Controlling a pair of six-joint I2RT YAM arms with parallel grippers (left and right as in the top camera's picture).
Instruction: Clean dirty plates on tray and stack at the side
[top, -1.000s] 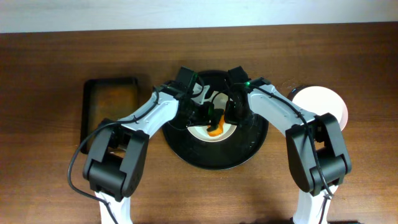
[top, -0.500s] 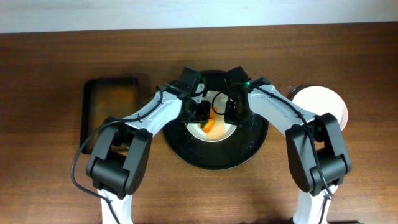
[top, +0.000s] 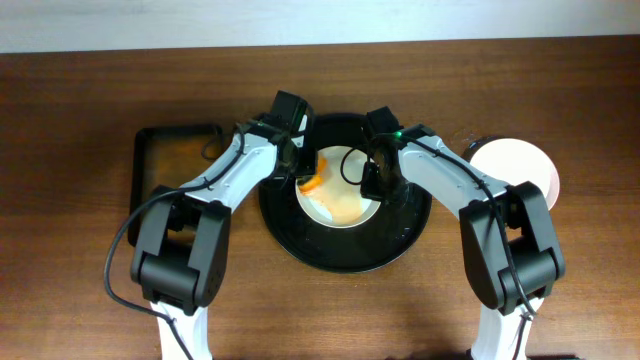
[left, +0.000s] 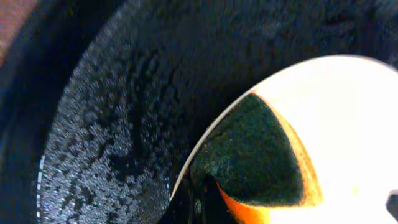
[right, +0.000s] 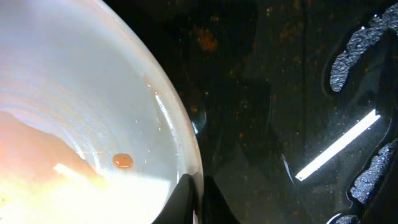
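My left gripper (top: 305, 180) pinches the orange sponge (left: 255, 155) at the plate's (top: 340, 205) ten o'clock edge. My right gripper (top: 377, 188) is clamped on its three o'clock rim. The plate sits mid-tray (top: 300, 245). Another plate (top: 515, 165) rests on the table at the tray's three o'clock.

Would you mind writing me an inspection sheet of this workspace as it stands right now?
Surface: brown wooden table.
Job's things: round black tray, beaded with droplets; smeared plate lies on it with orange sauce; white plate sits on the table right of the tray.
Clutter: rectangular black tray at the left.
Grippers: left gripper holds an orange-green sponge at the smeared plate's left edge; right gripper appears clamped on its right rim.
Cables: black cable loops over the smeared plate; another cable hangs beside the left arm.
Surroundings: pale wall strip behind the table.
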